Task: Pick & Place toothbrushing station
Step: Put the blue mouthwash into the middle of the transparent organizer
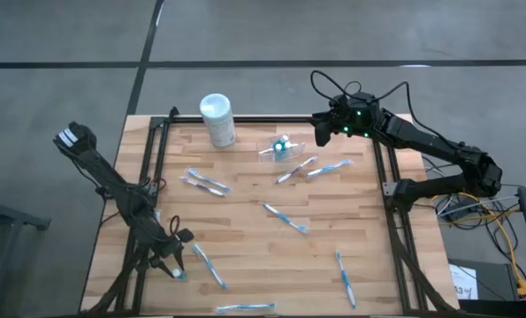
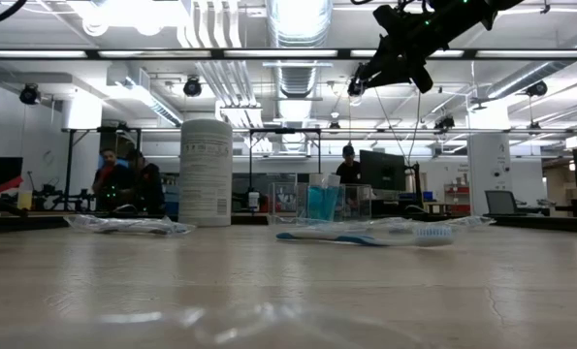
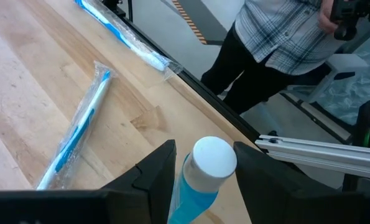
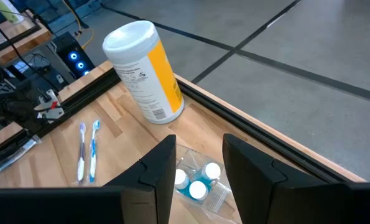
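Note:
The toothbrushing station [image 1: 278, 148] is a small clear plastic holder standing on the wood at the table's far side, with small blue white-capped bottles in it [image 4: 197, 183] [image 2: 322, 202]. My right gripper [image 1: 320, 132] hovers high just right of it, open, with nothing between its fingers [image 4: 199, 163]. My left gripper [image 1: 176, 269] is low at the table's near left corner, shut on a small blue bottle with a round white cap [image 3: 203, 177]. Several wrapped blue-and-white toothbrushes [image 1: 285, 217] lie flat on the wood. My left gripper pinches the bottle's blue body just below the white cap [image 3: 191, 196] between its two fingers [image 3: 157, 171]. The bottle stands across the fingers, and its cap [image 3: 214, 155] is up at the fingertips. The gripper slants gently downward. Whether the bottle touches the wood, I cannot tell.
A tall white cylindrical container with a round lid [image 1: 217, 119] stands at the far edge, left of the holder. Black rails [image 1: 161, 159] run along the table's sides. A person in a plaid shirt [image 3: 278, 31] stands beyond the table edge near my left gripper.

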